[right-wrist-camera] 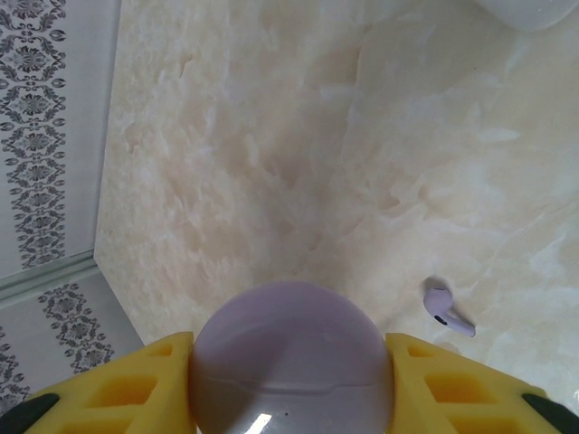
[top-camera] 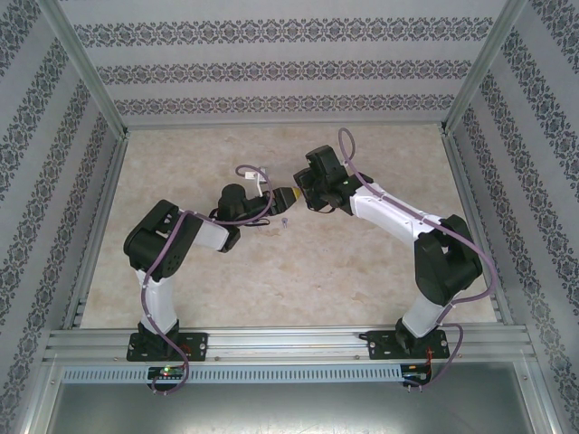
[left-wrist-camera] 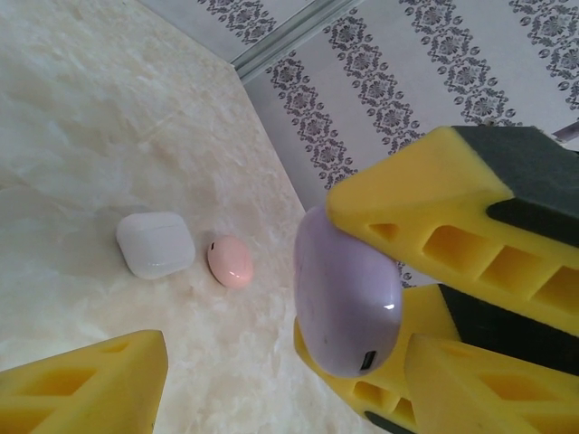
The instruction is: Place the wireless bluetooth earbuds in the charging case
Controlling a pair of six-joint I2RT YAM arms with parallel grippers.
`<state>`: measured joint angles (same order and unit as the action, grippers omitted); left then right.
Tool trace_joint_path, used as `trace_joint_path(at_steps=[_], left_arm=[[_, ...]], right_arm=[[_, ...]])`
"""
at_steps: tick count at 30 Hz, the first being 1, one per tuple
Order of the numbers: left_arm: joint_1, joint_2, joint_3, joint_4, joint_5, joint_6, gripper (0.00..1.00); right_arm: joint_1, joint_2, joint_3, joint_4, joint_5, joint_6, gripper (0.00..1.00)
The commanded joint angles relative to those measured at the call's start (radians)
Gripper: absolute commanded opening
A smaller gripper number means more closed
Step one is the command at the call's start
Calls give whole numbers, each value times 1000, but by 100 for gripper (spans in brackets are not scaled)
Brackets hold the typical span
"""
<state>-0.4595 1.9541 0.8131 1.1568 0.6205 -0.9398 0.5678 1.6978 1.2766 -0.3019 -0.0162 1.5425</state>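
Observation:
A purplish, egg-shaped charging case (right-wrist-camera: 291,362) is clamped between the yellow fingers of my right gripper (right-wrist-camera: 289,384), which is shut on it above the table. Its lid seam looks shut. In the left wrist view the same case (left-wrist-camera: 348,289) hangs close to the right-hand finger (left-wrist-camera: 488,380) of my left gripper (left-wrist-camera: 280,398). That gripper is open, and its other finger (left-wrist-camera: 81,380) is well apart from the case. One purplish earbud (right-wrist-camera: 445,310) lies loose on the table, under the two grippers (top-camera: 283,223). The two grippers meet mid-table, left gripper (top-camera: 262,194) (top-camera: 291,194) facing right gripper.
A white case (left-wrist-camera: 156,244) and a smaller pink case (left-wrist-camera: 230,261) lie side by side, lids shut, on the marble-patterned table (left-wrist-camera: 109,117). Patterned walls and metal posts (top-camera: 81,81) close in the table on three sides.

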Motion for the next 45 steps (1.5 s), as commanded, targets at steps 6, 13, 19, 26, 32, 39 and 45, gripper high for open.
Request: trace_joint_path(at_steps=[6,13,19,26,32,39,45], left_arm=[[-23,32,54,75,-16,-14,62],[-24,41,63,75,-23,-16,54],[-27,51,67,96,-48,-25,44],[-33,63,53,151,-105,-50,35],[-34,72,41,179,-127,-60,27],[-38,74,43,183,-120,-65,11],[-38,71,46,178,-113,-69,0]], right_arm=[[18,26,35,8,-5,10,27],[20,31,36,10,-8,10,26],[28,34,35,17,-10,22,26],[33,27,29,23,16,60,26],[38,30,29,27,18,77,25],[39,20,27,27,22,80,26],[30,-6,18,33,32,80,42]])
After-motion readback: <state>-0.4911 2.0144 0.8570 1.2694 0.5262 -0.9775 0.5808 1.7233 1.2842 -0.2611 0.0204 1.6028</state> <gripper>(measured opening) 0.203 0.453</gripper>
